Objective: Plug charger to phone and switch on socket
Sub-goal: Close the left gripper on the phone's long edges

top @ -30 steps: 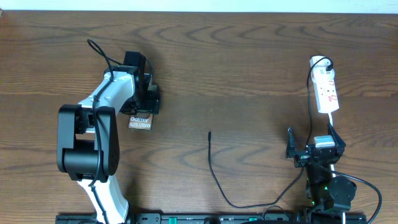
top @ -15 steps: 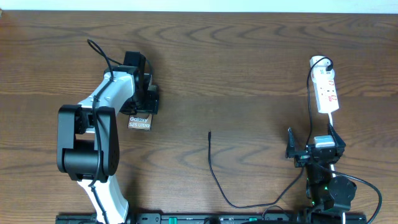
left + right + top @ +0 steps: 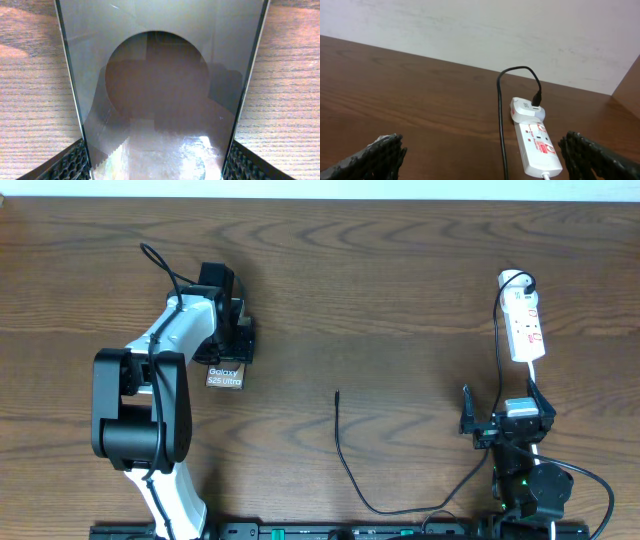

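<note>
The phone (image 3: 225, 376) lies flat on the wooden table at the left, its printed end sticking out from under my left gripper (image 3: 228, 345). In the left wrist view the phone (image 3: 157, 90) fills the space between the fingers (image 3: 75, 165), whose pads sit against both long edges; the left gripper (image 3: 159, 162) is shut on it. The charger cable (image 3: 340, 440) curves across the middle of the table, and its tip (image 3: 337, 393) lies free. The socket (image 3: 524, 325) is at the far right. My right gripper (image 3: 503, 412) hovers open just in front of the socket (image 3: 536, 145).
A white adapter (image 3: 527, 110) sits in the far end of the socket, with the black cable (image 3: 501, 125) running from it towards me. A pale wall (image 3: 480, 30) borders the table's far edge. Bare wood lies between the phone and the cable tip.
</note>
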Controlling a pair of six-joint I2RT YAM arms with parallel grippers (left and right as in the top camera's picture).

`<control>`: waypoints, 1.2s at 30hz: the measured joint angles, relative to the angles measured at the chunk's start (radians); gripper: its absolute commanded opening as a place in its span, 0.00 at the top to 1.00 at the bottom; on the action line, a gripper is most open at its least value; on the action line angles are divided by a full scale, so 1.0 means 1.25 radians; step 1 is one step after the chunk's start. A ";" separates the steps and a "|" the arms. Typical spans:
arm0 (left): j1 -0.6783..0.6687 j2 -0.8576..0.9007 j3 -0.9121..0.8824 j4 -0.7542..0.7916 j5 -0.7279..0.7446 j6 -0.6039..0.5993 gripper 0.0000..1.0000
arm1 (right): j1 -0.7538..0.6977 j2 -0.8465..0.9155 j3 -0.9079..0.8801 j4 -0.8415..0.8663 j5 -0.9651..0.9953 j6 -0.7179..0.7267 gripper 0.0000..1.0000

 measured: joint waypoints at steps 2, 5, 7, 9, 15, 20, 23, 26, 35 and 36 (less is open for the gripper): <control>0.000 0.000 0.000 0.000 0.000 0.000 0.33 | 0.000 0.000 0.000 0.000 0.000 0.000 0.01; 0.000 0.000 0.000 0.000 0.000 0.000 0.38 | 0.000 0.000 0.000 0.000 0.000 0.000 0.01; 0.000 0.000 0.000 0.000 0.000 0.000 0.42 | 0.000 0.000 0.000 0.000 0.000 0.000 0.01; 0.000 0.000 0.000 0.000 0.000 0.000 0.47 | 0.000 0.000 0.000 0.000 0.000 0.000 0.01; 0.000 0.000 0.000 0.000 0.000 0.000 0.64 | 0.000 0.000 0.000 0.000 0.000 0.000 0.01; 0.000 0.000 0.000 0.000 0.000 0.000 0.80 | 0.000 0.000 0.000 0.000 0.000 0.000 0.01; 0.000 0.000 0.000 0.000 0.000 0.000 0.92 | 0.000 0.000 0.000 0.000 0.000 0.000 0.01; 0.000 0.000 0.000 0.000 0.000 0.000 0.92 | 0.000 0.000 0.000 0.000 0.000 0.000 0.01; 0.000 0.000 0.000 0.000 0.000 0.000 0.93 | 0.000 0.000 0.000 0.000 0.000 0.000 0.01; 0.000 -0.001 0.000 0.000 0.000 0.000 0.93 | 0.000 0.000 0.000 0.000 0.000 0.000 0.01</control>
